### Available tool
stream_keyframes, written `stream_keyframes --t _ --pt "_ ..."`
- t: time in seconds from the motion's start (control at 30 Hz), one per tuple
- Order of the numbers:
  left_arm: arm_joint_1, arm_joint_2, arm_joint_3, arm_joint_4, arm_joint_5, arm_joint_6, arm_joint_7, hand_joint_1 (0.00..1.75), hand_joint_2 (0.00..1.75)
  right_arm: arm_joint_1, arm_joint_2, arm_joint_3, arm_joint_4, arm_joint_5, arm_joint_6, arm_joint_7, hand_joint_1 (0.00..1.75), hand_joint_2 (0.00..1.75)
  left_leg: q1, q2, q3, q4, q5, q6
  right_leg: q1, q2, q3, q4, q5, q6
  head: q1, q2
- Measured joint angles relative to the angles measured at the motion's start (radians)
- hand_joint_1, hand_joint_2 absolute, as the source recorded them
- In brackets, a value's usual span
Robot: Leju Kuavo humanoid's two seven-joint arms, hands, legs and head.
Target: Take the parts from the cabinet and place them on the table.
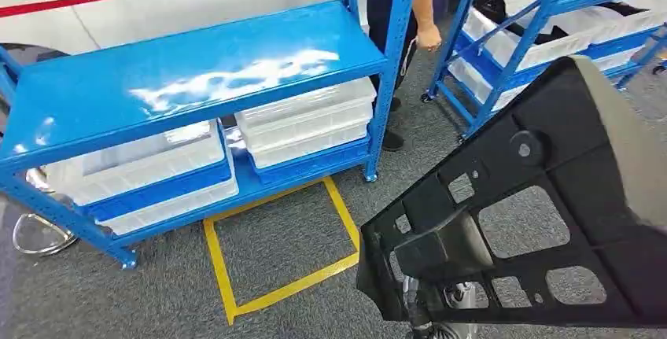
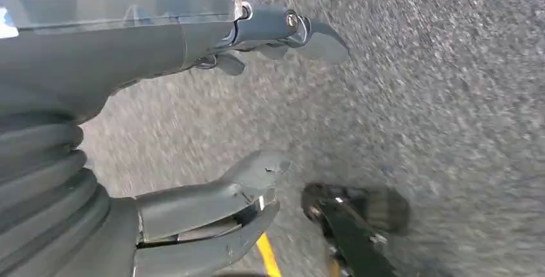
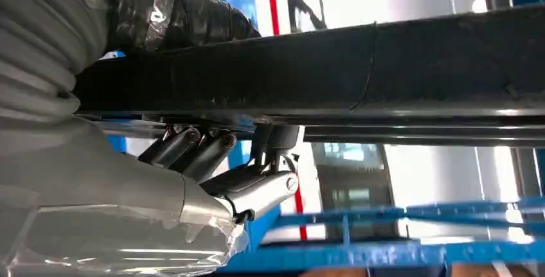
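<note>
A large flat black plastic part (image 1: 566, 142) with several cut-out openings fills the lower right of the head view, lifted above the floor and tilted. In the right wrist view my right hand (image 3: 212, 161) grips the edge of this black part (image 3: 360, 71), fingers curled under it. My left hand (image 2: 160, 45) hangs over the grey floor, fingers and thumb apart, holding nothing. The blue shelf table (image 1: 197, 71) stands ahead on the left, its top surface bare.
White bins (image 1: 307, 119) sit on the blue table's lower shelf. A second blue rack (image 1: 550, 9) with white bins stands at the back right. A person (image 1: 409, 9) stands between the two. A yellow tape square (image 1: 275, 252) marks the grey floor.
</note>
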Motion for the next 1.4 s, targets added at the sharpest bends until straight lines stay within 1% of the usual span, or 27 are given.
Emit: stream_keyframes --t 0.03,0.1,0.13,0.17,0.2,0.23,0.27,0.37,0.43,0.47,0.53,0.6,0.67,0.7,0.73,0.77,0.83,0.87,0.93,0.97,1.03,1.07,1.13,1.2,1.23,1.37,1.4 --pt "0.000 0.000 0.000 0.000 0.000 0.000 0.000 0.00 1.75 0.000 0.000 -0.002 0.000 0.000 0.000 0.001 1.75 1.75 0.001 0.014 -0.013 0.001 0.005 -0.003 -0.006 -0.002 -0.009 0.060 -0.009 0.007 0.000 0.000" --pt "-0.002 0.000 0.000 0.000 0.000 -0.003 0.000 0.00 1.75 0.001 0.000 -0.007 0.001 0.000 0.000 0.004 1.75 1.75 0.004 0.046 -0.037 0.005 0.019 -0.013 -0.020 -0.009 0.019 0.080 0.070 0.022 0.000 0.000" --pt "-0.002 -0.001 0.000 0.000 0.000 -0.004 0.000 0.00 1.75 0.001 0.000 -0.007 0.001 0.002 0.000 0.007 1.75 1.75 0.006 0.059 -0.047 0.010 0.023 -0.019 -0.025 -0.017 0.066 0.029 0.108 0.027 0.000 0.000" --pt "-0.003 -0.001 0.000 0.000 0.000 -0.004 -0.001 0.00 1.75 0.001 0.000 -0.007 0.001 0.002 0.000 0.008 1.75 1.75 0.009 0.070 -0.055 0.017 0.026 -0.024 -0.029 -0.034 0.132 -0.057 0.116 0.032 0.000 0.000" --pt "-0.007 0.000 0.000 0.000 0.000 -0.004 -0.003 0.00 1.75 0.000 0.000 -0.007 0.000 0.003 0.000 0.008 1.75 1.75 0.006 0.079 -0.052 0.028 0.025 -0.031 -0.032 -0.079 0.205 -0.159 0.083 0.035 0.000 0.000" --pt "-0.003 0.000 0.000 -0.001 0.000 -0.004 -0.003 0.00 1.75 -0.002 0.000 -0.007 0.000 0.003 0.000 0.010 1.75 1.75 0.005 0.084 -0.063 0.036 0.025 -0.039 -0.015 -0.100 0.243 -0.219 0.050 0.026 0.002 0.000" --pt "-0.005 -0.001 0.000 -0.001 0.001 -0.004 -0.003 0.00 1.75 -0.002 0.001 -0.008 0.000 0.003 0.000 0.010 1.75 1.75 0.001 0.094 -0.062 0.040 0.025 -0.047 -0.015 -0.092 0.239 -0.226 0.038 0.005 -0.003 0.000" --pt "-0.010 -0.003 0.001 -0.001 0.003 -0.007 -0.009 0.00 1.75 0.003 0.002 -0.011 0.000 0.006 -0.001 0.011 1.75 1.75 0.011 0.115 -0.061 0.043 0.031 -0.071 -0.012 -0.061 0.219 -0.232 0.052 -0.035 -0.003 0.000" --pt "-0.008 -0.002 0.002 -0.001 0.004 -0.008 -0.014 0.00 1.75 0.002 0.004 -0.013 0.000 0.010 -0.002 0.013 1.75 1.75 0.017 0.021 -0.088 0.110 -0.038 -0.078 -0.011 -0.046 0.206 -0.231 0.065 -0.054 -0.003 0.000" --pt "-0.004 -0.002 0.004 -0.001 0.004 -0.012 -0.014 0.00 1.75 0.002 0.008 -0.013 0.001 0.011 -0.002 0.014 1.75 1.75 0.016 -0.004 -0.123 0.198 -0.095 -0.078 -0.007 -0.034 0.197 -0.230 0.071 -0.060 -0.003 0.000" --pt "0.000 -0.003 0.007 -0.001 0.004 -0.016 -0.014 0.00 1.75 0.003 0.008 -0.014 0.003 0.016 -0.004 0.016 1.75 1.75 0.016 -0.013 -0.180 0.342 -0.150 -0.074 0.003 -0.008 0.184 -0.227 0.079 -0.066 -0.003 0.000" --pt "0.001 -0.003 0.010 -0.001 0.004 -0.018 -0.014 0.00 1.75 0.004 0.008 -0.016 0.004 0.018 -0.003 0.021 1.75 1.75 0.013 -0.015 -0.168 0.330 -0.112 -0.063 0.011 0.018 0.177 -0.223 0.084 -0.067 -0.003 0.000" --pt "0.001 -0.003 0.012 -0.001 0.004 -0.018 -0.014 0.00 1.75 0.003 0.008 -0.016 0.005 0.019 -0.003 0.022 1.75 1.75 0.005 -0.032 -0.083 0.168 -0.023 -0.045 0.017 0.045 0.178 -0.219 0.085 -0.066 -0.003 0.000" --pt "0.001 0.000 0.014 -0.001 0.004 -0.018 -0.014 0.00 1.75 0.004 0.009 -0.016 0.005 0.020 -0.003 0.022 1.75 1.75 0.002 -0.075 -0.042 0.077 0.001 -0.028 0.013 0.054 0.177 -0.218 0.086 -0.065 -0.003 0.000" --pt "0.001 0.005 0.016 -0.001 0.004 -0.018 -0.014 0.00 1.75 0.002 0.010 -0.016 0.006 0.020 -0.003 0.022 1.75 1.75 0.005 -0.112 -0.024 0.059 -0.009 -0.021 0.018 0.062 0.170 -0.215 0.090 -0.059 -0.001 0.000" --pt "0.002 0.000 0.016 0.000 0.004 -0.020 -0.014 0.00 1.75 0.001 0.010 -0.016 0.006 0.021 -0.003 0.025 1.75 1.75 0.002 -0.107 -0.027 0.049 -0.002 -0.030 0.009 0.075 0.165 -0.215 0.095 -0.051 -0.003 0.000" --pt "-0.001 0.000 0.017 0.000 0.004 -0.021 -0.014 0.00 1.75 0.002 0.012 -0.016 0.006 0.021 -0.003 0.027 1.75 1.75 -0.004 -0.086 -0.027 0.038 -0.005 -0.028 0.003 0.096 0.157 -0.219 0.104 -0.038 -0.003 0.000" --pt "-0.003 -0.002 0.017 0.000 0.004 -0.021 -0.014 0.00 1.75 0.002 0.012 -0.018 0.006 0.022 -0.004 0.029 1.75 1.75 0.002 -0.074 -0.023 0.022 0.004 -0.025 0.011 0.108 0.154 -0.222 0.108 -0.029 -0.003 0.000" --pt "-0.003 -0.005 0.018 0.000 0.003 -0.021 -0.015 0.00 1.75 0.002 0.012 -0.018 0.006 0.023 -0.005 0.029 1.75 1.75 0.009 -0.046 -0.018 0.002 0.017 -0.016 0.012 0.033 0.130 -0.166 0.061 -0.026 -0.001 0.000" --pt "-0.001 -0.005 0.018 0.000 0.003 -0.021 -0.014 0.00 1.75 0.000 0.012 -0.018 0.007 0.026 -0.008 0.031 1.75 1.75 0.008 -0.032 -0.021 0.003 0.017 -0.013 0.008 0.015 0.097 -0.099 0.021 -0.020 -0.001 0.000" --pt "0.001 -0.005 0.018 0.000 0.003 -0.024 -0.014 0.00 1.75 0.002 0.012 -0.019 0.010 0.036 -0.011 0.035 1.75 1.75 0.006 -0.002 -0.025 0.004 0.017 -0.013 -0.001 0.001 0.028 0.047 -0.042 -0.009 -0.001 0.000" --pt "0.001 -0.005 0.019 0.000 0.003 -0.025 -0.014 0.00 1.75 0.003 0.011 -0.020 0.011 0.040 -0.012 0.040 1.75 1.75 0.006 0.011 -0.026 0.004 0.016 -0.014 -0.005 -0.001 0.014 0.078 -0.044 -0.005 -0.002 0.000" --pt "-0.001 -0.006 0.019 0.000 0.003 -0.026 -0.014 0.00 1.75 0.004 0.011 -0.021 0.014 0.050 -0.017 0.045 1.75 1.75 0.008 0.036 -0.025 0.007 0.013 -0.019 -0.014 -0.013 0.065 -0.010 0.021 0.004 -0.001 0.000" --pt "-0.003 -0.008 0.019 0.000 0.003 -0.029 -0.015 0.00 1.75 0.006 0.011 -0.024 0.013 0.058 -0.027 0.048 1.75 1.75 0.009 0.054 -0.022 0.020 0.005 -0.031 -0.018 -0.060 0.173 -0.198 0.093 0.005 -0.001 0.000" --pt "-0.003 -0.008 0.019 0.000 0.003 -0.029 -0.015 0.00 1.75 0.005 0.012 -0.024 0.011 0.061 -0.029 0.051 1.75 1.75 0.003 0.062 -0.026 0.023 -0.001 -0.040 -0.004 -0.078 0.178 -0.213 0.072 -0.005 -0.002 0.000" --pt "-0.008 -0.009 0.019 0.000 0.003 -0.031 -0.015 0.00 1.75 0.015 0.019 -0.029 0.004 0.074 -0.029 0.058 1.75 1.75 0.005 0.092 -0.015 0.026 -0.005 -0.063 -0.002 -0.037 0.167 -0.219 0.082 -0.034 -0.002 0.000" --pt "-0.008 -0.009 0.020 0.000 0.002 -0.031 -0.015 0.00 1.75 0.019 0.023 -0.030 0.000 0.075 -0.029 0.060 1.75 1.75 0.012 0.072 -0.019 0.039 -0.019 -0.070 -0.009 -0.029 0.174 -0.226 0.088 -0.043 -0.002 0.000"
